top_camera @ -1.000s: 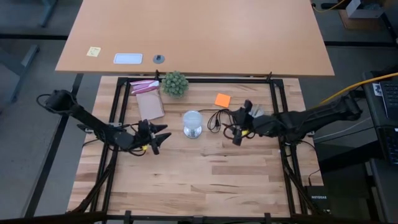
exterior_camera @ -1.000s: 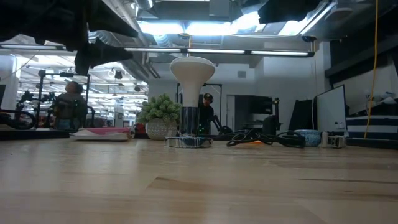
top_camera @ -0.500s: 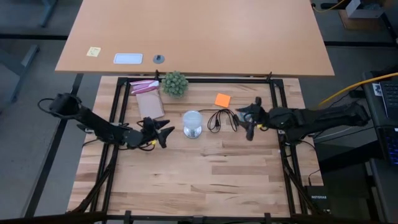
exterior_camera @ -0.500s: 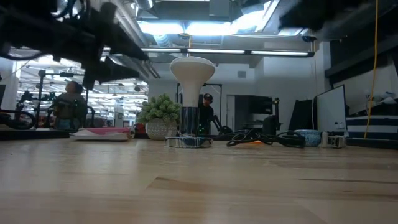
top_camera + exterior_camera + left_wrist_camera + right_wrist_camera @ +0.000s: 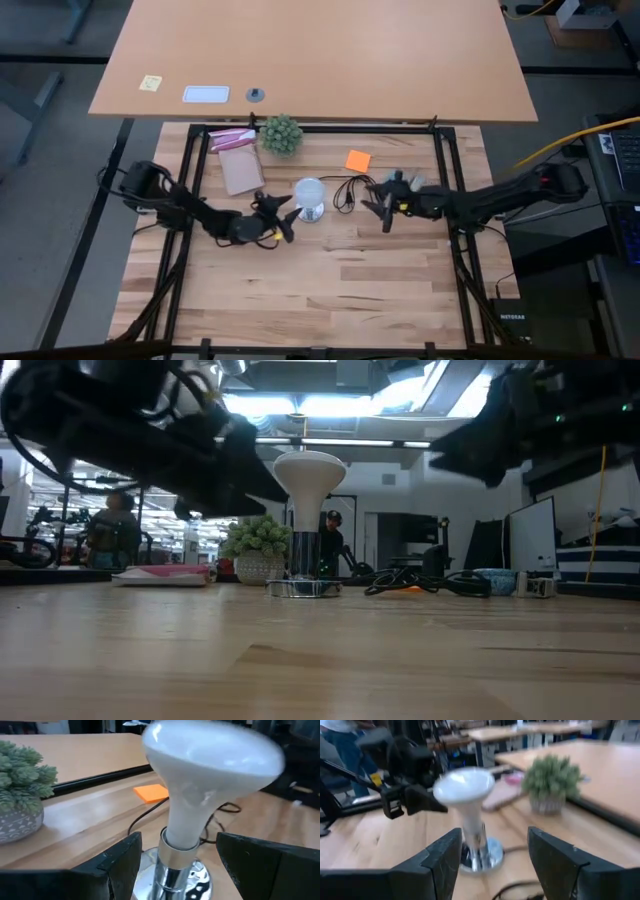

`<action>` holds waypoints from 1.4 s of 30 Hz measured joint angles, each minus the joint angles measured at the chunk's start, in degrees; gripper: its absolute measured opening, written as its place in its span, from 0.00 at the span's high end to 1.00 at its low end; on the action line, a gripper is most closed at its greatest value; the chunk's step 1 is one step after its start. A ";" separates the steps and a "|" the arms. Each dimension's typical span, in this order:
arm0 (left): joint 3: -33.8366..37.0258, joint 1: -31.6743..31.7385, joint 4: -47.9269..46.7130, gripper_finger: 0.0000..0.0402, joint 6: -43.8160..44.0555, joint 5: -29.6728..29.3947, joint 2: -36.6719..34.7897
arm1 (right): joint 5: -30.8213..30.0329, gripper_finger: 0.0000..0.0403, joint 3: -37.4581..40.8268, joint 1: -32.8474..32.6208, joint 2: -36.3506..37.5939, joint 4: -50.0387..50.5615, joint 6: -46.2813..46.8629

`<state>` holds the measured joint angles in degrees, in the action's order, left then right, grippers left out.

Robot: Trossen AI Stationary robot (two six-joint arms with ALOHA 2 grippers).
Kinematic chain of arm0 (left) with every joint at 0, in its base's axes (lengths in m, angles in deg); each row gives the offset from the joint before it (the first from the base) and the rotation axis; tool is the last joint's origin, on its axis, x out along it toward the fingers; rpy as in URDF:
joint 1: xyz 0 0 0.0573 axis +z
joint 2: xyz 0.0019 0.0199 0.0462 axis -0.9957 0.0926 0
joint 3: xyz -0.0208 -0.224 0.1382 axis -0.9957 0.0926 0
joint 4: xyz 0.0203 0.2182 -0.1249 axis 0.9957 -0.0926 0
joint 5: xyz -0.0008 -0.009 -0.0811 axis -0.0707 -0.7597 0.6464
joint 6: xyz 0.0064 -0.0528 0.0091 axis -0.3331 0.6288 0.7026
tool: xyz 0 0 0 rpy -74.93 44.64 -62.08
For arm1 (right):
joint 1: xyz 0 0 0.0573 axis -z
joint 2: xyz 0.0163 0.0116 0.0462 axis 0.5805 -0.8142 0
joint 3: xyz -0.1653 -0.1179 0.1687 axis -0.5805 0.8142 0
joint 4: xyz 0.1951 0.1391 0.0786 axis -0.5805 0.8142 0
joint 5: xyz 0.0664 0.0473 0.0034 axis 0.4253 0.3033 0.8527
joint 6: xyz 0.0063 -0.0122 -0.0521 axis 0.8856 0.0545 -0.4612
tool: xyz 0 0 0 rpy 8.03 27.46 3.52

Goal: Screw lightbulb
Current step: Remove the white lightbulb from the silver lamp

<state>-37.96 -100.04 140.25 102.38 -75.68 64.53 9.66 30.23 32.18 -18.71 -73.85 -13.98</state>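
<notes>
Though upright, lightbulb (image 5: pixel 210 765) base cropped

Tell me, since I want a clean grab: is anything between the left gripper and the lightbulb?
Nothing visible. The left gripper, open, faces the lightbulb directly, which stands upright in its socket base. The plant sits off to the side.

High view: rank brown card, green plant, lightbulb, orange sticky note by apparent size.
1. brown card, largest.
2. green plant.
3. lightbulb, seen end-on from above; close to the plant, so that order is unsure.
4. orange sticky note, smallest.
</notes>
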 joint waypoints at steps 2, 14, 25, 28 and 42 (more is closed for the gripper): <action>-1.27 0.90 0.03 0.39 -0.55 -0.27 2.00 | -0.09 0.44 -0.20 0.00 -2.98 -0.16 1.86; -4.39 2.05 0.01 0.39 -3.53 -0.31 6.12 | -0.45 0.44 -0.28 -0.02 -18.86 -5.70 5.09; -4.37 -4.17 -0.36 0.39 -2.00 -0.51 6.11 | -0.45 0.44 -0.30 -0.02 -20.75 -9.16 5.09; -4.27 -5.63 0.00 0.39 -0.57 -2.61 6.09 | -0.43 0.44 -0.30 -0.02 -20.75 -9.17 5.09; 4.92 -0.71 36.16 0.39 -4.46 13.41 19.75 | 1.93 0.44 -0.35 -0.04 -20.73 -13.21 4.99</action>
<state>-33.04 -100.76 176.41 97.92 -62.27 84.28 11.59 29.89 32.13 -39.44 -87.06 -8.99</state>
